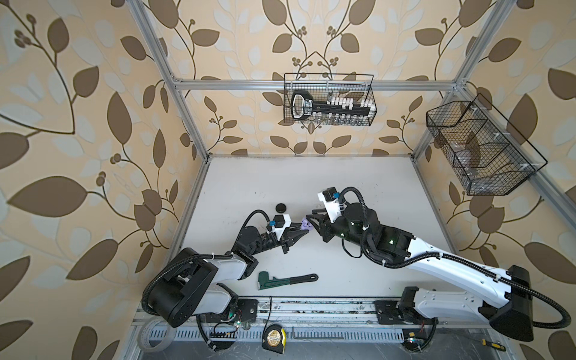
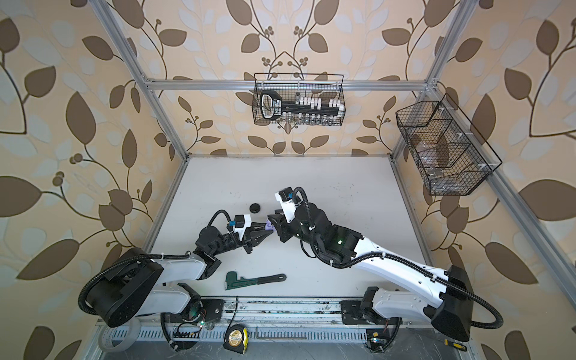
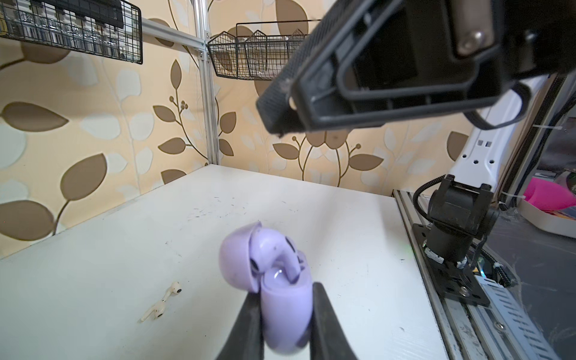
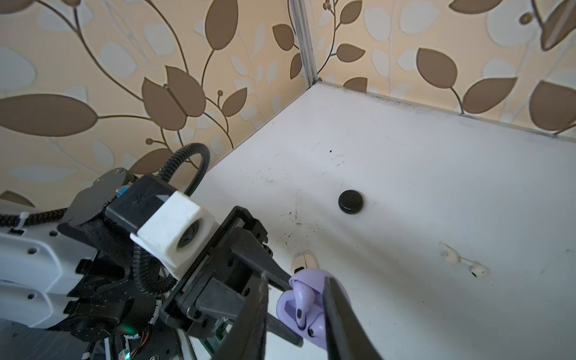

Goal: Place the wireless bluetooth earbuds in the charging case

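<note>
My left gripper [image 3: 285, 299] is shut on the lilac charging case [image 3: 285, 311], whose lid stands open; both top views show the case [image 1: 306, 225] [image 2: 270, 225] near the table's middle. A lilac earbud [image 3: 274, 249] [image 4: 301, 296] stands stem-down in the case, leaning on the lid. My right gripper [image 4: 296, 277] hovers just above the case with its jaws apart and nothing between them. Two white earbuds [image 3: 174, 288] [image 3: 152, 313] lie loose on the table beside the case. Black earbuds are out of view.
A closed round black case [image 1: 282, 208] [image 4: 351, 202] lies behind the left gripper. A white case [image 4: 305, 261] sits just beyond the lilac one. A green pipe wrench [image 1: 286, 279] lies near the front edge. Wire baskets [image 1: 328, 103] [image 1: 480, 149] hang on the frame.
</note>
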